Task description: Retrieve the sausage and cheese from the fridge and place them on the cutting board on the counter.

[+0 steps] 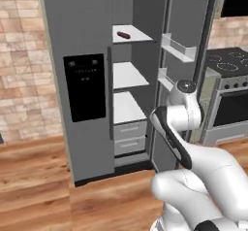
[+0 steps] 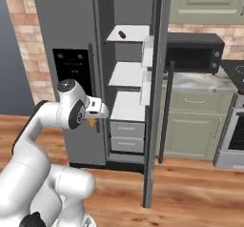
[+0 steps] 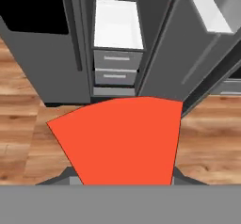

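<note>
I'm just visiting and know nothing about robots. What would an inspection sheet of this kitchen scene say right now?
Surface: wooden floor; counter beside the fridge.
Job's things: fridge with its right door open; sausage lying on the top shelf; cheese in the gripper, red face toward the hand camera.
Clutter: nothing seen.
Grippers: gripper shut on the cheese, outside the fridge.
Cables: nothing seen.
Surroundings: brick wall, microwave, stove.

I see the sausage (image 1: 123, 34) lying on the fridge's top white shelf (image 1: 135, 36), upper centre of the left base frame. The two shelves (image 1: 127, 74) below it are bare. Wood floor (image 1: 38, 186) spreads beneath.
</note>
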